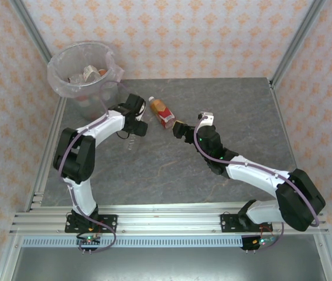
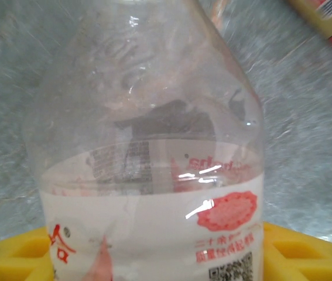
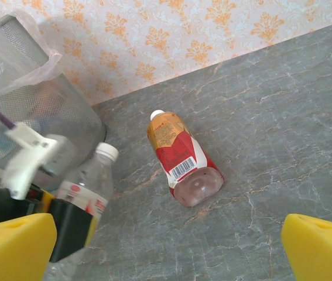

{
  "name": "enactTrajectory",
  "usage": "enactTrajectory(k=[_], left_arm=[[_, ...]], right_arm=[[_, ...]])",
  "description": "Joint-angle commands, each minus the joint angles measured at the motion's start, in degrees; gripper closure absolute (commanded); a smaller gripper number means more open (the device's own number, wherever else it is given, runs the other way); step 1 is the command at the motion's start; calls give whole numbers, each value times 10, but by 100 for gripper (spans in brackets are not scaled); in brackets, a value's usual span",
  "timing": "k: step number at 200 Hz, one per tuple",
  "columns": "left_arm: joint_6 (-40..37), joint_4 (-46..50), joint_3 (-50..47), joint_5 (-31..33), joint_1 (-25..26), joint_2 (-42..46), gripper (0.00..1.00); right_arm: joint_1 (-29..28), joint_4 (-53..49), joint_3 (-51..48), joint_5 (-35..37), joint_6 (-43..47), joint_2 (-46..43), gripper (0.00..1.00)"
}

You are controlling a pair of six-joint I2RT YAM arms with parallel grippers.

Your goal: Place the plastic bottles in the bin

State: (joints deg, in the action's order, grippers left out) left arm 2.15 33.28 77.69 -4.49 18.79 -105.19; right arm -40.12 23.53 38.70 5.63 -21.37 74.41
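Gripping, as far as can be judged, the clear bottle (image 2: 154,146) in the left pincer (image 1: 135,133), on its side, with the bin (image 1: 54,70) near, to the far left of it. Holding the right pincer (image 3: 166,249) wide open, empty. Lying on the tabletop (image 3: 283,129) straight ahead of it: the amber bottle (image 3: 180,158), base nearest, cap pointing to the wall (image 3: 154,35).

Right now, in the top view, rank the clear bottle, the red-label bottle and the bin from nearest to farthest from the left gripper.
1. Clear bottle: between the jaws of the left gripper.
2. Red-label bottle: lying on its side, just to the gripper's right.
3. Bin: at the far-left corner, clearly farthest.
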Motion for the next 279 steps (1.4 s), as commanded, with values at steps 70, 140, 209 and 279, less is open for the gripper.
enactTrajectory(k=[70,140,209,279], left_arm=[[2,-38,-21,-85,9,130,42],[5,-58,46,-91,9,197,43],[20,-90,125,39,8,200,43],[26,-150,162,150,-14,197,42]], right_arm=[[-4,4,12,9,7,10,1],[-3,5,6,14,15,0,1],[-3,10,-5,12,26,-15,1],[-4,-10,-12,-26,111,-41,1]])
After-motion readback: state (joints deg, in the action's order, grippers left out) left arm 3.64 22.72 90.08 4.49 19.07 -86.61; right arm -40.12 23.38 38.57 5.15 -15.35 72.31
